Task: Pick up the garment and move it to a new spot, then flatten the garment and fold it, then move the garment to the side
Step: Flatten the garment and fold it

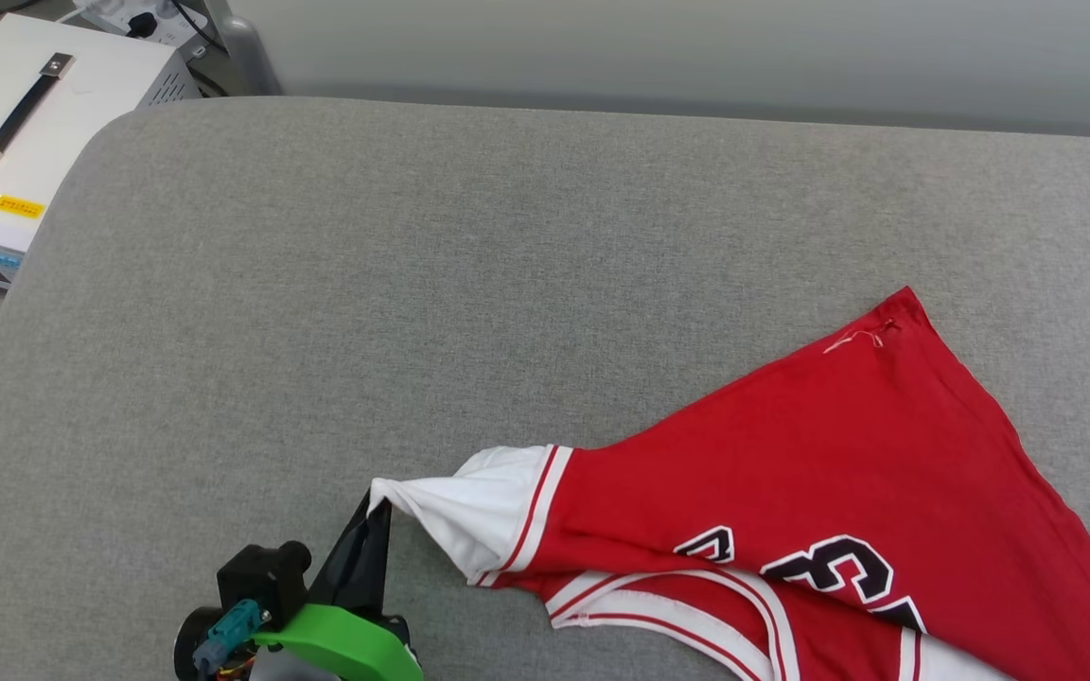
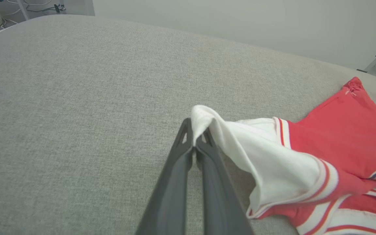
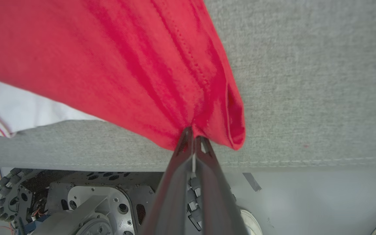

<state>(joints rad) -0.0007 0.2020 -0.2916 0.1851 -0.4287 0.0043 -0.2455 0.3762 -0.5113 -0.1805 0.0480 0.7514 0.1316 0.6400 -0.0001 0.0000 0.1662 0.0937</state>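
The garment (image 1: 819,473), a red jersey T-shirt with white sleeves and black numerals, lies stretched across the lower right of the grey cushion (image 1: 413,284). My left gripper (image 1: 377,506) is shut on the tip of its white sleeve (image 2: 273,156), pulled up to a point; in the left wrist view the gripper (image 2: 195,130) pinches that white cloth. My right gripper (image 3: 192,132) is shut on a red corner of the garment (image 3: 135,65), held above the cushion's front edge.
A white equipment box (image 1: 25,132) with a black handle stands off the cushion's far left corner. The cushion's left and far parts are bare grey fabric. Below the front edge (image 3: 273,160), the right wrist view shows the robot's wheeled base (image 3: 77,202) and the floor.
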